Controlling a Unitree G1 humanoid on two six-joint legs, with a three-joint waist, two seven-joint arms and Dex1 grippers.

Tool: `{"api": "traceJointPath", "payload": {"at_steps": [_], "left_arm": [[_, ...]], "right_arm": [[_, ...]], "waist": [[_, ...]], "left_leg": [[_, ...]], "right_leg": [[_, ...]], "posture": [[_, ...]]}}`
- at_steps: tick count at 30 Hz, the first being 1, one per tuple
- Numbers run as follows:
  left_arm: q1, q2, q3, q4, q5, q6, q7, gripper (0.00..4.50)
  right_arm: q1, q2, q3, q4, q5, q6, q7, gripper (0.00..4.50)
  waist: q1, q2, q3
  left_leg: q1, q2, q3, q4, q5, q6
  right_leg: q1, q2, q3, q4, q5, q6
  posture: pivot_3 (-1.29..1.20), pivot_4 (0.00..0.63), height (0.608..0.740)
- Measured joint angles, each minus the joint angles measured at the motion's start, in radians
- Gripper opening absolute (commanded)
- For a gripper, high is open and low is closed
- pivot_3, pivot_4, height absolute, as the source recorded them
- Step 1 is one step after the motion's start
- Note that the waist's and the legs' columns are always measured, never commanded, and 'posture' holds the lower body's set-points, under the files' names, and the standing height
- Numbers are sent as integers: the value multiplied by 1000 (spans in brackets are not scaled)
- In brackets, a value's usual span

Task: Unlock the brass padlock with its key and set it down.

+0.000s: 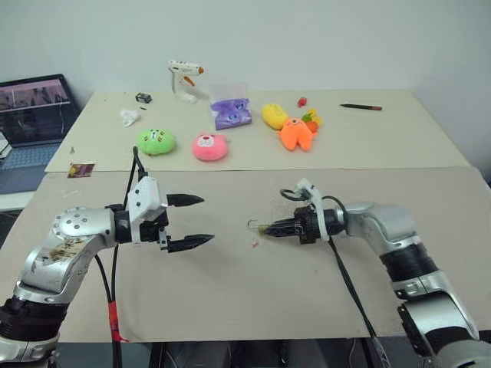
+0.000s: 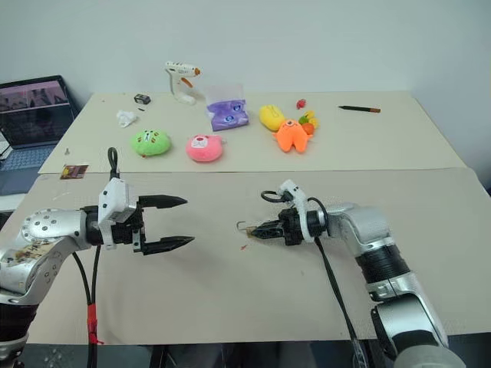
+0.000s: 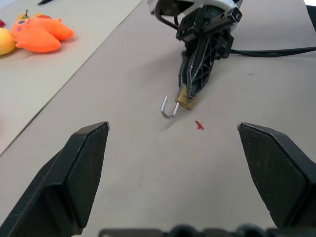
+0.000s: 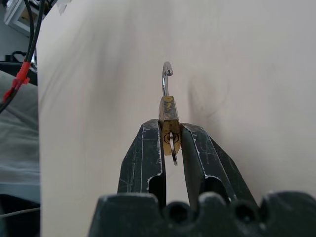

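The brass padlock (image 4: 169, 118) sits pinched between the right gripper (image 1: 278, 228)'s fingers (image 4: 143, 153), closed tight on its body, low over the counter (image 1: 230, 299) near the middle of the front board. Its silver shackle hooks out past the fingertips, and the key (image 4: 171, 143) shows in the keyhole on the lock's near face. A small red scrap (image 3: 199, 125) lies on the counter just beside the lock. Across a bare stretch of board, the left gripper (image 1: 192, 222) hangs with its fingers spread wide and nothing in them, pointed toward the lock. Plenty of open surface between the two grippers and on toward the front edge. Well apart, on the rear counter, plush toys (image 1: 209, 146) and a glue gun (image 1: 184, 78) line up.
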Motion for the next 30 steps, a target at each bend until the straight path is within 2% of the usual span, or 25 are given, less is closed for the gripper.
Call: {"api": "traceJointPath", "payload": {"at_steps": [3, 4, 6, 13, 14, 18, 22, 24, 25, 27, 30], "left_arm": [[45, -35, -3, -64, 2, 2, 36, 4445], [65, -50, -6, -84, 2, 5, 50, 4500], [94, -76, -16, -108, 3, 10, 77, 4500], [130, -123, -39, -163, 2, 31, 144, 4500], [129, -128, -40, -163, 2, 35, 152, 4500], [130, -172, -40, -162, -5, 58, 198, 4500], [107, -206, -42, -146, -3, 98, 258, 4500], [85, -211, -45, -138, -2, 115, 274, 4500], [65, -216, -47, -130, 4, 119, 288, 4500], [53, -216, -41, -124, 13, 119, 301, 4500], [23, -170, -14, -64, 49, 114, 305, 4500]], "right_arm": [[-40, 6, 10, 53, 4, 82, 24, 109], [-54, 3, 20, 69, 2, 96, 40, 1122], [-77, -15, 45, 95, -4, 103, 66, 1682], [-131, -96, 62, 158, -52, 57, 149, 4242], [-137, -108, 62, 172, -55, 48, 167, 4473], [-140, -278, 51, 269, -129, -137, 290, 4491], [-52, -324, -42, 230, -188, -449, 317, 4491], [36, -302, -107, 127, -196, -600, 287, 4491], [104, -295, -144, 8, -198, -695, 272, 4491], [162, -305, -166, -104, -210, -797, 270, 4491], [283, -330, -252, -279, -195, -849, 235, 4491]], "waist": [[-7, 0, 0], [-9, 0, 0], [-12, 0, 0], [-9, 0, 0], [-9, 0, 0], [1, 0, 0], [-7, 0, 0], [-14, 0, 0], [-14, 1, 0], [-12, 1, 0], [-2, 1, 0]], "left_leg": [[0, -1, 0, -3, 0, 1], [-1, 0, 0, -3, 1, 2], [-1, 0, 0, -4, 3, 6], [-1, 1, 1, -4, 2, 4], [-1, 1, 1, -3, 2, 4], [-2, 0, 1, -3, 2, 4], [-1, 2, 2, -4, 2, 4], [-1, 3, 3, -3, 3, 4], [-1, 3, 5, -3, 3, 3], [0, 3, 5, -3, 3, 3], [2, 3, 5, -3, 3, 3]], "right_leg": [[1, -2, -1, 1, 0, 0], [1, -2, -1, 1, 0, 0], [1, -2, -1, 0, 0, 0], [1, -2, 1, -1, 0, 0], [1, -2, 1, -1, 0, 0], [1, -3, 0, -1, 0, 0], [1, -2, 1, -1, 0, 0], [0, -2, 2, 1, 0, 0], [0, -2, 2, 1, 0, 0], [0, -2, 2, 2, 0, 0], [2, 0, 1, 2, 0, 0]], "posture": [[0, 150, 740], [0, 150, 740], [0, 150, 740], [0, 150, 740], [0, 150, 740], [0, 150, 740], [0, 150, 740], [0, 150, 740], [0, 150, 740], [0, 150, 740], [0, 150, 740]]}}
